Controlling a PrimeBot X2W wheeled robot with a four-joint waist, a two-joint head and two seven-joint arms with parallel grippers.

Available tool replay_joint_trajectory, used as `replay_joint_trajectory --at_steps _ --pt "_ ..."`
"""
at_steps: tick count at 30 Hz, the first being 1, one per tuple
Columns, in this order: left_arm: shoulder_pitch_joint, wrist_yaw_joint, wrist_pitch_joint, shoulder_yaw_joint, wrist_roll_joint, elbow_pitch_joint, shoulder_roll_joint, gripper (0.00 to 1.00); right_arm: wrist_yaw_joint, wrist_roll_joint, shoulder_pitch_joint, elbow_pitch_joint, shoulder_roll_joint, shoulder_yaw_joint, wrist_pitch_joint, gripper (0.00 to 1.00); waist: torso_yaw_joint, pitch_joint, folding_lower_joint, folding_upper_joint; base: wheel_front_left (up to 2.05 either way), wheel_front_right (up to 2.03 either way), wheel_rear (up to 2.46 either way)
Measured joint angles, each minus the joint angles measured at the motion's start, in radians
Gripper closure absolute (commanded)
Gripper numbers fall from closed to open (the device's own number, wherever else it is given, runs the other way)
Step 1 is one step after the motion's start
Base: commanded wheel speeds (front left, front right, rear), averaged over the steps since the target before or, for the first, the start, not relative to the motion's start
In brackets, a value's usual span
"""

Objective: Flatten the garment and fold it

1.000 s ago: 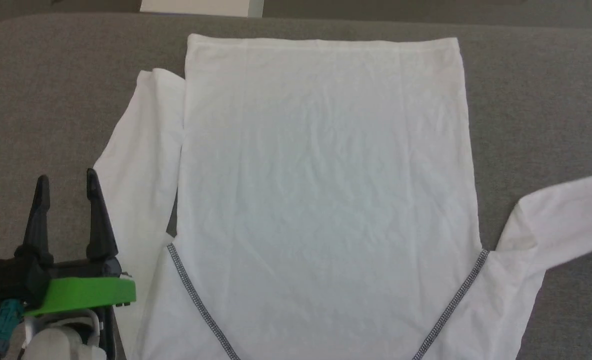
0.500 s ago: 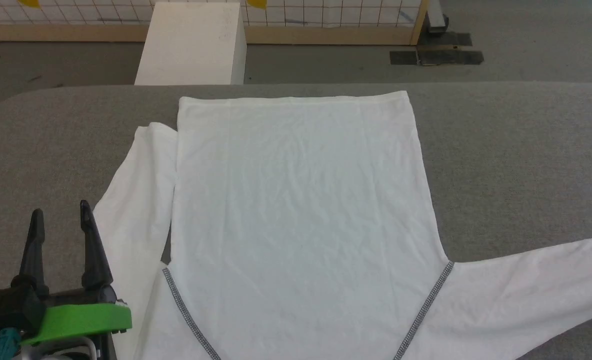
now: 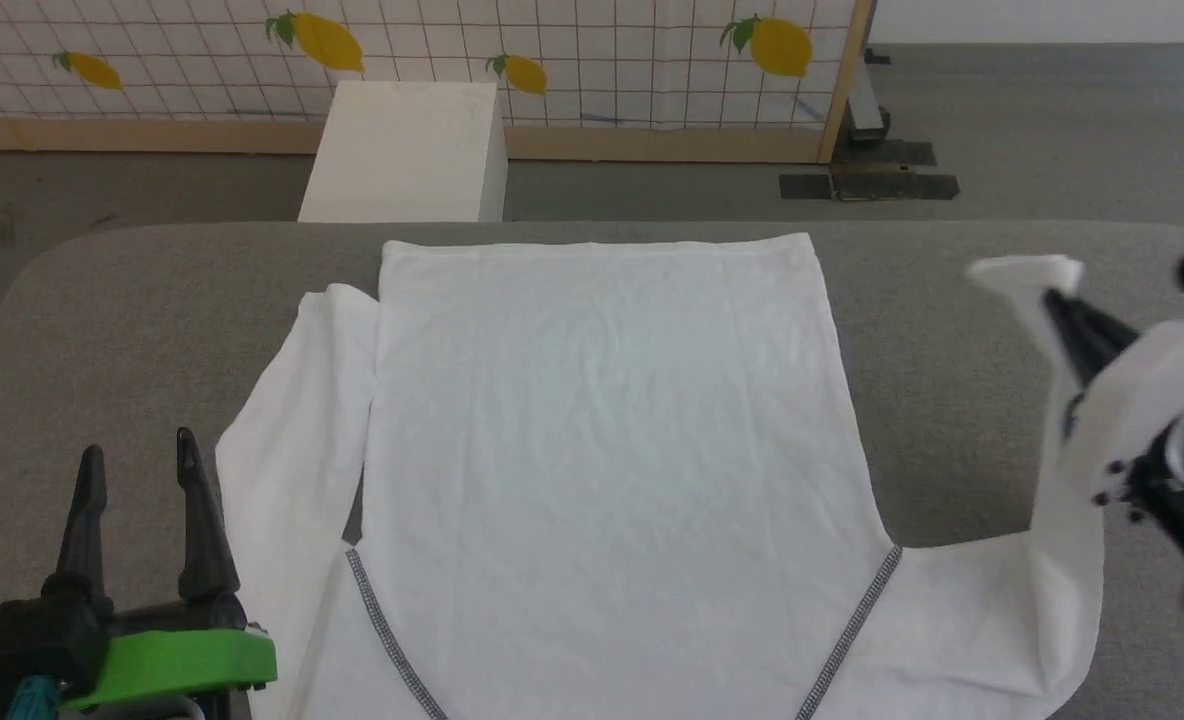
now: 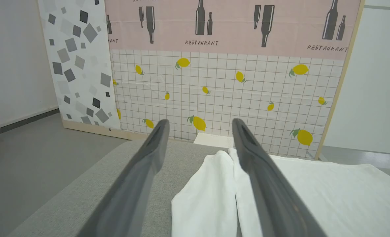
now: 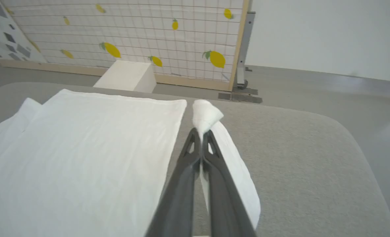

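The garment (image 3: 602, 450) lies spread flat on the grey table (image 3: 132, 300), while my right gripper (image 5: 201, 133) pinches its sleeve end (image 3: 1022, 272) aloft, apparently to fold it inward; my left gripper (image 3: 137, 455) hovers, fingers apart, beside the other sleeve (image 3: 292, 460).

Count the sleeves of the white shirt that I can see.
2. One sleeve lies flat along the shirt's left side, beside the open left hand. The other sleeve is lifted on the right, its end pinched in the right hand.
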Motion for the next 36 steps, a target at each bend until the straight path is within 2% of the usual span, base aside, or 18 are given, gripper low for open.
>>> replay_joint_trajectory --at_steps 4,8,17,22,25,26,27,28,31,36 --pt "0.009 0.001 0.0 -0.004 0.0 -0.001 0.0 0.0 0.0 0.038 0.002 -0.063 0.084 0.207 0.025 1.0 0.019 -0.008 0.0 0.0 0.0 0.0 0.0" --pt "0.009 0.001 0.0 -0.009 0.0 -0.003 0.0 0.0 0.0 0.091 -0.002 -0.036 0.161 0.359 0.02 1.0 0.04 -0.009 0.0 0.0 0.0 0.0 0.0" --pt "0.006 -0.005 0.0 -0.033 0.0 0.011 -0.001 0.0 0.0 0.143 -0.063 0.178 0.201 0.643 -0.054 1.0 0.112 0.001 0.0 0.0 0.0 0.0 0.0" --pt "0.005 -0.004 0.0 -0.042 -0.001 0.02 -0.001 0.0 0.0 0.201 -0.071 0.282 0.204 0.827 -0.046 1.0 0.157 0.01 0.0 0.0 0.0 0.0 0.0" --pt "0.005 -0.003 -0.001 -0.043 -0.009 0.026 -0.001 0.0 0.0 0.256 -0.07 0.325 0.196 0.902 -0.029 1.0 0.176 0.015 0.0 0.0 0.0 0.0 0.0" --pt "0.005 -0.003 -0.001 -0.042 -0.01 0.027 -0.001 0.0 0.0 0.27 -0.07 0.334 0.194 0.91 -0.029 0.81 0.179 0.016 0.0001 0.0 0.0 0.0 0.0" --pt "0.005 -0.001 -0.001 -0.043 -0.01 0.028 -0.001 0.0 0.0 0.285 -0.07 0.339 0.191 0.917 -0.034 0.03 0.182 0.018 0.0 0.0 0.0 0.0 0.0" --pt "0.005 0.0 -0.001 -0.043 -0.01 0.029 -0.001 0.0 0.0 0.293 -0.07 0.344 0.19 0.917 -0.052 0.0 0.184 0.02 0.0 0.0 0.0 0.0 0.0" --pt "0.005 0.005 -0.001 -0.043 -0.012 0.038 -0.001 0.0 0.0 0.335 -0.071 0.349 0.189 0.883 -0.087 0.0 0.181 0.02 0.0 0.0 0.0 0.0 0.0" --pt "0.005 0.007 -0.001 -0.042 -0.016 0.044 -0.001 0.0 0.0 0.338 -0.092 0.306 0.187 0.697 -0.228 0.0 0.163 0.013 0.0 0.0 0.0 0.0 0.0"
